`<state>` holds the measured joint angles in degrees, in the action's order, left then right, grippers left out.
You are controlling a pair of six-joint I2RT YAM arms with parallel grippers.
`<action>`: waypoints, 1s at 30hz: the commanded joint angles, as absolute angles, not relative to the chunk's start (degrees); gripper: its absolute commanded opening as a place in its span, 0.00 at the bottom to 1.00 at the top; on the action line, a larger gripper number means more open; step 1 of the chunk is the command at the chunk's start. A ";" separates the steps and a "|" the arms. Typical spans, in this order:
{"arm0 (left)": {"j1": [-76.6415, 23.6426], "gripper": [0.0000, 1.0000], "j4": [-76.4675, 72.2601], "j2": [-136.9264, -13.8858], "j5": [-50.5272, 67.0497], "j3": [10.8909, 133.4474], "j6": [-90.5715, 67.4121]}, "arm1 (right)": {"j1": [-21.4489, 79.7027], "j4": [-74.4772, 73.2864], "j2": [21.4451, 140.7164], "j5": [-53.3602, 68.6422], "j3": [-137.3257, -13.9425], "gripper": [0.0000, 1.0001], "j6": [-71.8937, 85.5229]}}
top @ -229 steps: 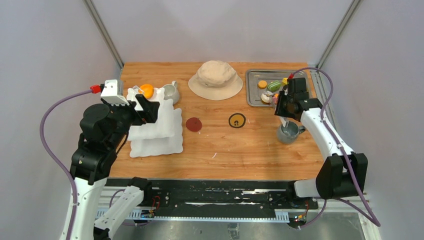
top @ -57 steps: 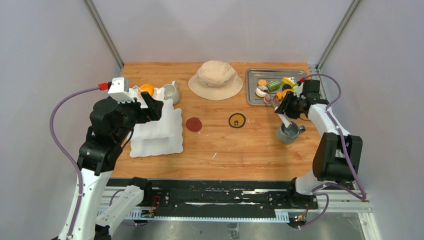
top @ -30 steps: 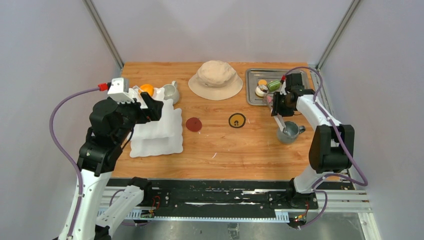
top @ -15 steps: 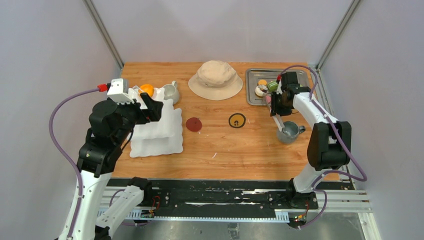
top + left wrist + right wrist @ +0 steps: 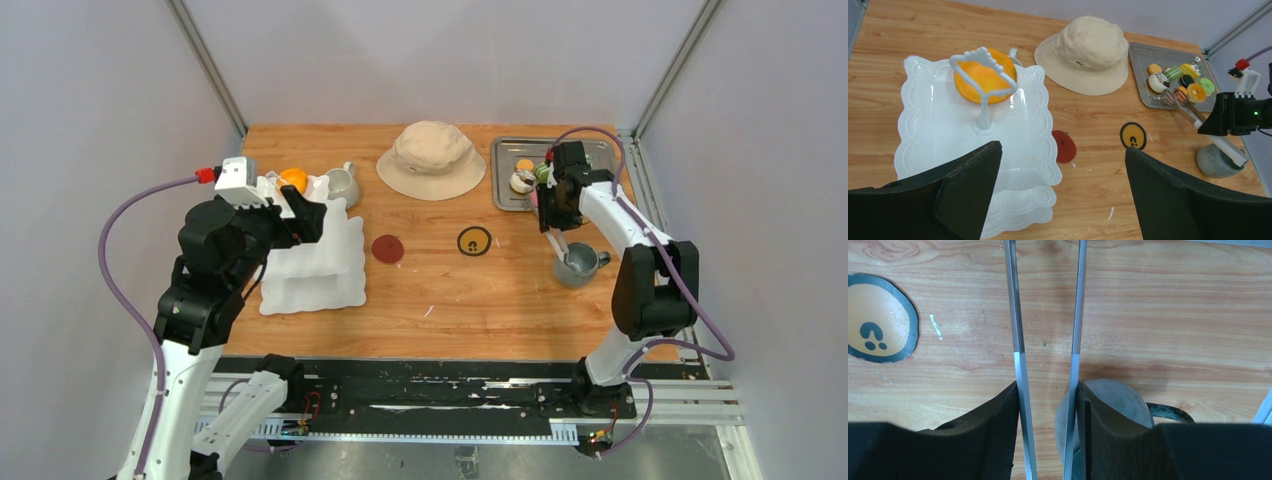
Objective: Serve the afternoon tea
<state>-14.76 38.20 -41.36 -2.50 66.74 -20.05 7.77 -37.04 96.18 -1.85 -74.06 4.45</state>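
The white three-tier stand [image 5: 315, 262] [image 5: 938, 125] stands at the left with an orange pastry [image 5: 293, 180] [image 5: 985, 75] on its top tier. My left gripper [image 5: 303, 215] [image 5: 1063, 150] is open and empty above the stand's right side. A white mug [image 5: 343, 185] sits behind the stand. My right gripper [image 5: 550, 208] [image 5: 1048, 410] is shut on the long metal tongs [image 5: 1017, 340] [image 5: 1198, 122], just above the grey mug [image 5: 578, 265] [image 5: 1113, 405]. The tong tips reach the front left of the metal tray [image 5: 505, 200], which holds several pastries [image 5: 523, 180] [image 5: 1178, 82].
A beige bucket hat [image 5: 432, 158] [image 5: 1088, 50] lies at the back centre. A red disc [image 5: 388, 249] and a yellow disc [image 5: 474, 241] [image 5: 878, 325] lie flat mid-table. Grey walls and slanted frame posts close in the table's back corners.
My right gripper has lowered a little and turned with the tongs in it. The left arm has held still for the last two seconds.
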 commanded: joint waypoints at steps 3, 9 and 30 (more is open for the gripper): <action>-15.12 0.98 36.56 -41.64 -1.64 67.30 -19.83 | 9.21 -39.23 97.53 -4.91 -76.47 0.43 2.92; -15.12 0.98 36.52 -41.62 -1.65 67.39 -19.79 | 9.10 -39.08 98.06 -4.05 -76.71 0.41 2.81; -15.12 0.98 36.61 -40.32 -2.46 66.27 -19.80 | 4.34 -33.11 84.25 -4.02 -72.45 0.13 8.43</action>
